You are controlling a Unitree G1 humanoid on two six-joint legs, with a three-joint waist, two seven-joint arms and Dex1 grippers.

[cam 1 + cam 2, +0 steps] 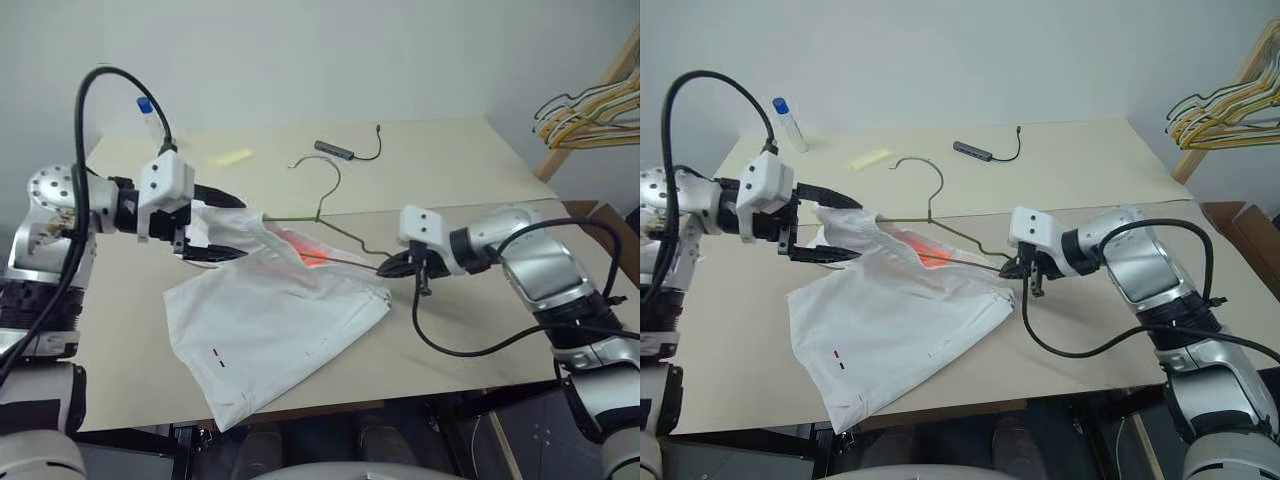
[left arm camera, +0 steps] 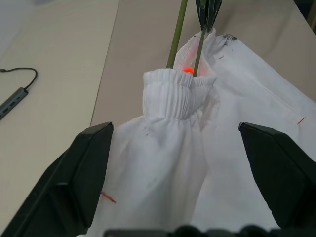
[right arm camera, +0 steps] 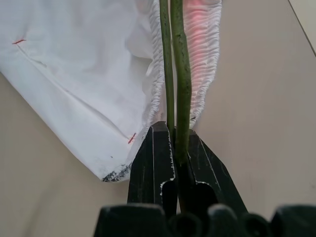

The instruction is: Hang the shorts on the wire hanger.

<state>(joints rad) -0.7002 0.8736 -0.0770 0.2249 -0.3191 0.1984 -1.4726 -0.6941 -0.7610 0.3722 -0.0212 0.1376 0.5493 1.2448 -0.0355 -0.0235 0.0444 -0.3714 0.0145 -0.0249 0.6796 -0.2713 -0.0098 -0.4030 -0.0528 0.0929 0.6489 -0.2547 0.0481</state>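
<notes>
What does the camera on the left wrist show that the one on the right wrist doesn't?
Left wrist view alone: the left gripper, jaws wide open either side of the bunched waistband, and a dark cable on the table. Both show the right gripper, jaws shut on the wire hanger, and the white shorts with the hanger's green wire running into the waistband.

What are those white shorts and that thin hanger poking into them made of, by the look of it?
The shorts look like thin, matte woven cloth, perhaps cotton: they crease softly and the waistband is gathered. The hanger looks like thin bent metal wire with a dull olive coating.
</notes>
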